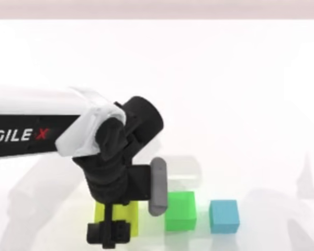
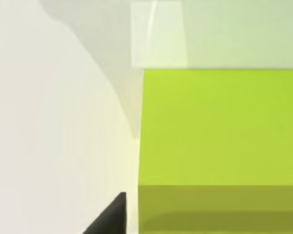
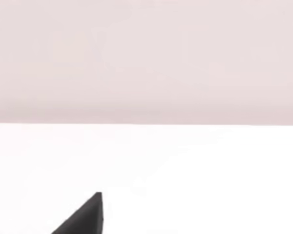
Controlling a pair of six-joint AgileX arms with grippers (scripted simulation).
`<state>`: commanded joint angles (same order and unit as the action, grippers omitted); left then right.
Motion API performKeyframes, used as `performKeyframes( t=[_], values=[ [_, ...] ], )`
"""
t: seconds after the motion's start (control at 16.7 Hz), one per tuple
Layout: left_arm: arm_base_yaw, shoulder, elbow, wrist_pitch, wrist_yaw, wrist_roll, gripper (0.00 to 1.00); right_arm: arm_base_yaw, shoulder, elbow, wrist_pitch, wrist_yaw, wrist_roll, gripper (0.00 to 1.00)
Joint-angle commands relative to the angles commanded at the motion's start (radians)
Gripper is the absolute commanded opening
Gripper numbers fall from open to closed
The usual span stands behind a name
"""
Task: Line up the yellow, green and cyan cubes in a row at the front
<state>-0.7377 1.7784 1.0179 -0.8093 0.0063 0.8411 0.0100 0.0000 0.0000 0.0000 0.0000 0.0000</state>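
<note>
Three cubes stand in a row near the front edge in the top view. The large lime-yellow cube (image 1: pixel 131 218) is on the left, the bright green cube (image 1: pixel 180 209) in the middle and the cyan cube (image 1: pixel 223 215) on the right. My left gripper (image 1: pixel 111 230) hangs over the yellow cube and hides most of it. It is open. In the left wrist view its dark fingertip (image 2: pixel 112 217) stands beside the yellow cube (image 2: pixel 219 126) with a thin gap between them. My right gripper (image 3: pixel 95 219) is out of the top view.
My left arm (image 1: pixel 36 128) reaches in from the top view's left edge and covers the table's front left. The right wrist view shows only white table (image 3: pixel 185 170), a pale back wall (image 3: pixel 146 58) and my dark fingertip.
</note>
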Motion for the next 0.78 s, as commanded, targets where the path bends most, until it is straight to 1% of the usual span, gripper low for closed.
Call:
performKeyframes(
  t=[0.54, 0.78],
  values=[
    [0.001, -0.002, 0.003, -0.004, 0.0, 0.0, 1.0, 0.0, 0.0, 0.0, 0.0, 0.0, 0.0, 1.0],
    [0.002, -0.034, 0.071, -0.112, 0.0, 0.005, 1.0, 0.0, 0.0, 0.0, 0.0, 0.0, 0.0, 1.0]
  ],
)
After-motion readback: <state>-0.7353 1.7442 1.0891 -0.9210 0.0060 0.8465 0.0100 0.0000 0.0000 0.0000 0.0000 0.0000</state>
